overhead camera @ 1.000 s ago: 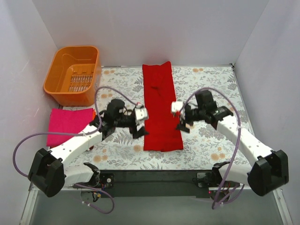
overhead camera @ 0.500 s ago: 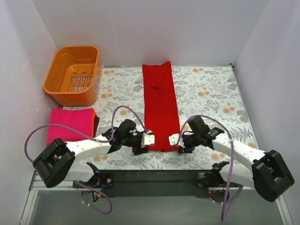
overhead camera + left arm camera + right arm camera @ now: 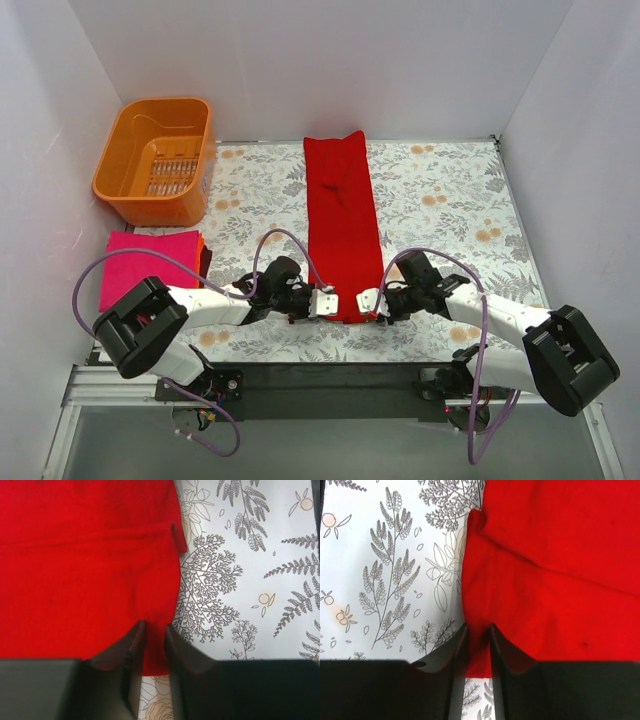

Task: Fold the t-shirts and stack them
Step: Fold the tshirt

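Observation:
A bright red t-shirt (image 3: 340, 215), folded into a long narrow strip, lies down the middle of the table. My left gripper (image 3: 326, 305) is at the strip's near left corner and my right gripper (image 3: 367, 301) at its near right corner. In the left wrist view the left gripper (image 3: 155, 627) is pinched on the red cloth (image 3: 75, 565) at its edge. The right wrist view shows my right gripper (image 3: 478, 627) pinched the same way on the red cloth (image 3: 560, 575). A folded magenta-pink t-shirt (image 3: 145, 265) tops a stack at the left, with orange and dark red edges showing beneath.
An orange slotted basket (image 3: 155, 160) stands at the back left. The grey-and-orange floral cloth (image 3: 440, 200) covers the table. White walls close in on the left, the back and the right.
Both arms have swung from the strip's middle down to its near end. Both grippers were open and have now closed on the near corners of the red t-shirt.

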Action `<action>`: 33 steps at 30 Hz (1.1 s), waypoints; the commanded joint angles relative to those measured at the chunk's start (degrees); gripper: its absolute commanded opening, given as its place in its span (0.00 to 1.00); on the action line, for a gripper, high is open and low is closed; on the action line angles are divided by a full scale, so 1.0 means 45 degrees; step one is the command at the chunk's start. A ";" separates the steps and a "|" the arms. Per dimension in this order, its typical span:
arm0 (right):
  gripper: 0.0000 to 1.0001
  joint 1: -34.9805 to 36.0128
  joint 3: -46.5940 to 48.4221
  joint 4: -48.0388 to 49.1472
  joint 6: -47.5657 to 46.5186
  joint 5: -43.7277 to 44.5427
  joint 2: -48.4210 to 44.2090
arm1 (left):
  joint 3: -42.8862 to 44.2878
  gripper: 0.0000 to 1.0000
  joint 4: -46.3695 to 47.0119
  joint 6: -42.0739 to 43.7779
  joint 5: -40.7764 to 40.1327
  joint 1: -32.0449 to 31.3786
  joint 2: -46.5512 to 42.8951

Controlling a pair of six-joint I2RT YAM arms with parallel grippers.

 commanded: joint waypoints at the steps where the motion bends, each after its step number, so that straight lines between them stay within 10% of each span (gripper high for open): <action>1: 0.24 0.0127 -0.0668 0.0047 -0.0385 0.0790 0.0284 | 0.0143 0.11 -0.0664 0.0853 -0.0584 -0.0068 0.0188; 4: 0.03 0.0342 -0.0825 0.0048 -0.0114 0.0908 -0.0163 | 0.0182 0.01 -0.1055 0.0952 -0.0292 -0.0068 -0.0200; 18: 0.01 0.3018 0.0479 -0.1710 0.3618 0.1100 -0.3877 | 0.0924 0.00 -0.4787 -0.1353 0.0221 -0.1885 -0.3893; 33: 0.01 -0.0904 0.4329 -0.0735 -0.1282 -0.0555 0.0788 | 0.4906 0.00 -0.4614 0.2279 0.1565 0.2879 0.0088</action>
